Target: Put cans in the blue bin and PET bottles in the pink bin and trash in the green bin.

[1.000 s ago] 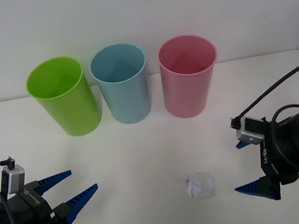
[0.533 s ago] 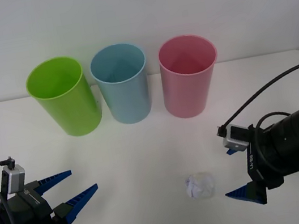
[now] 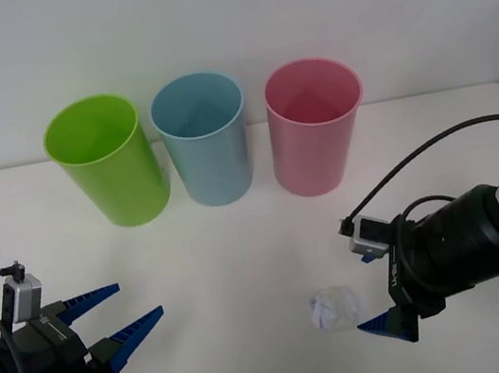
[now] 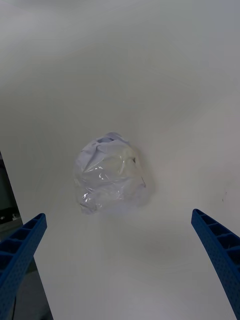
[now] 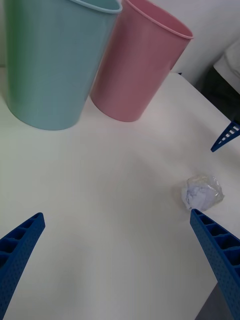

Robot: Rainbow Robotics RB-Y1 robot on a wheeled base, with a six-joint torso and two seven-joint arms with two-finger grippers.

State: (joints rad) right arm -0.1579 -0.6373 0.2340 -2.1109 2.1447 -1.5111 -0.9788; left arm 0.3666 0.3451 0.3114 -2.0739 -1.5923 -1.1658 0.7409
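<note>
The trash [image 3: 334, 308] is a small crumpled white wad lying on the table near the front, right of centre. My right gripper [image 3: 374, 290] is open just to its right, low over the table, one blue finger on the near side and one on the far side. In the right wrist view the trash [image 4: 110, 172] lies just ahead of the open right gripper [image 4: 119, 215], untouched. The green bin [image 3: 107, 162], blue bin [image 3: 204, 141] and pink bin [image 3: 316, 127] stand upright in a row at the back. My left gripper [image 3: 135, 301] waits open at the front left, holding nothing.
The white table [image 3: 240, 245] meets a white wall just behind the bins. In the left wrist view the blue bin [image 5: 55, 65], pink bin [image 5: 140, 65] and trash [image 5: 202, 192] lie beyond the open left gripper [image 5: 116, 214], and a finger of the right gripper [image 5: 225, 137] shows past the wad.
My right gripper has slid left across the table and now stands right beside the trash. The left arm, the wad and the bins have not moved.
</note>
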